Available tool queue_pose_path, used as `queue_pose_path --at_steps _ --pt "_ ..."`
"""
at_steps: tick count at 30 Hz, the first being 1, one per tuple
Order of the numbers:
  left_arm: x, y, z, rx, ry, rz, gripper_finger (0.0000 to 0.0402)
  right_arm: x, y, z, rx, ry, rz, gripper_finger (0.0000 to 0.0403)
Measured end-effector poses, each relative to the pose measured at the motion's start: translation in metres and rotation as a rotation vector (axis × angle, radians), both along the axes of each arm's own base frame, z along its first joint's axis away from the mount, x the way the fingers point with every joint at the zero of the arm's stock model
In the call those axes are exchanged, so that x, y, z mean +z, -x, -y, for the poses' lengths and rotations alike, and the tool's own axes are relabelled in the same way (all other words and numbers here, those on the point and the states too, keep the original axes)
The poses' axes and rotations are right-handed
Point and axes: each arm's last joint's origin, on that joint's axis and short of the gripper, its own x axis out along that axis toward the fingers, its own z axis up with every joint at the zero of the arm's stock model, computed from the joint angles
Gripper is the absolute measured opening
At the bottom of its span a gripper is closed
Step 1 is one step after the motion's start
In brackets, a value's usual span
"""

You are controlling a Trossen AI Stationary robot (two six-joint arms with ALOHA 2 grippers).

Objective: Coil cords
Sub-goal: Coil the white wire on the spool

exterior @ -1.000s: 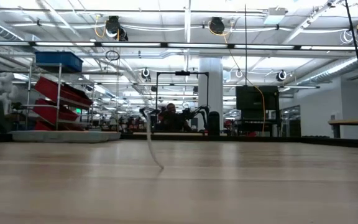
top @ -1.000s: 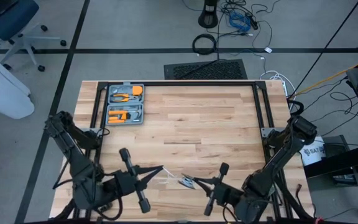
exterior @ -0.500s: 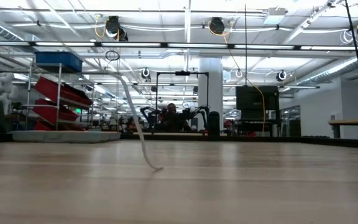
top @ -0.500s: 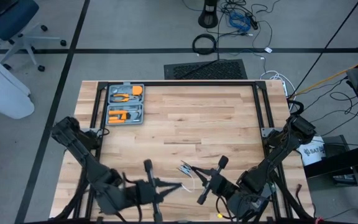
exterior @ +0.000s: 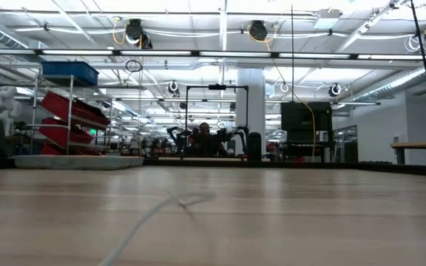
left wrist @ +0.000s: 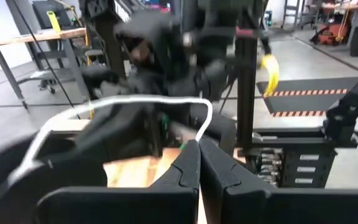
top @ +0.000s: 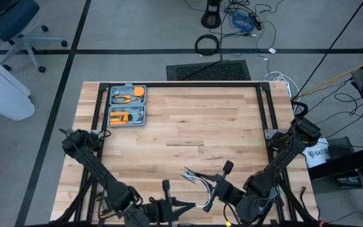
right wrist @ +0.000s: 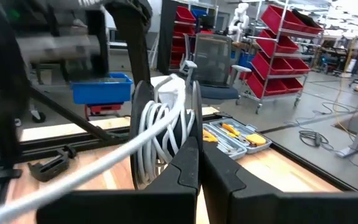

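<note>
Wooden table (top: 188,126), grey tool case (top: 126,105) far left. Right gripper (top: 191,173) near centre, pinched shut on reel (right wrist: 166,124) with white cord (top: 201,183) wound on it. Left gripper (top: 197,203) at near edge, fingers shut on cord's free end. Cord slack between grippers, bowed in the air above tabletop.

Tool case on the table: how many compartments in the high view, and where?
2. The grey tool case sits at the table's far left corner: one compartment toward the far edge, the other just nearer the arms.
</note>
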Motion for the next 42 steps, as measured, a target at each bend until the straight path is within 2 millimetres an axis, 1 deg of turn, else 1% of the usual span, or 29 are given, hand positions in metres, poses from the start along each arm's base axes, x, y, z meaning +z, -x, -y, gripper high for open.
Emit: queue_pose_path --at_steps 5,8,13,20,26,32,36,42 --pt "-0.020 -0.006 0.006 0.005 0.006 -0.036 0.0001 0.006 0.008 -0.009 0.018 0.018 0.013 0.0000" --pt "-0.030 -0.010 0.007 0.019 -0.022 -0.063 0.0001 0.011 0.014 -0.015 0.038 0.025 0.024 0.0000" --pt "-0.034 -0.012 0.003 0.041 -0.004 -0.083 0.0001 0.014 0.022 -0.023 0.069 0.036 0.029 0.0000" --pt "-0.049 -0.014 -0.006 0.069 -0.024 -0.197 0.0001 0.021 0.033 -0.032 0.105 0.037 0.050 0.0000" --pt "-0.059 -0.013 -0.013 0.098 -0.027 -0.280 0.0001 0.026 0.038 -0.035 0.116 0.046 0.061 0.0000" --pt "-0.066 -0.009 -0.016 0.117 -0.038 -0.335 0.0001 0.026 0.041 -0.038 0.126 0.049 0.061 0.0000" --pt "-0.069 -0.005 -0.017 0.122 -0.043 -0.369 0.0001 0.026 0.046 -0.042 0.140 0.074 0.048 0.0000" --pt "-0.072 0.001 -0.013 0.105 -0.078 -0.406 0.0001 0.039 0.057 -0.041 0.143 0.073 0.059 0.0000"
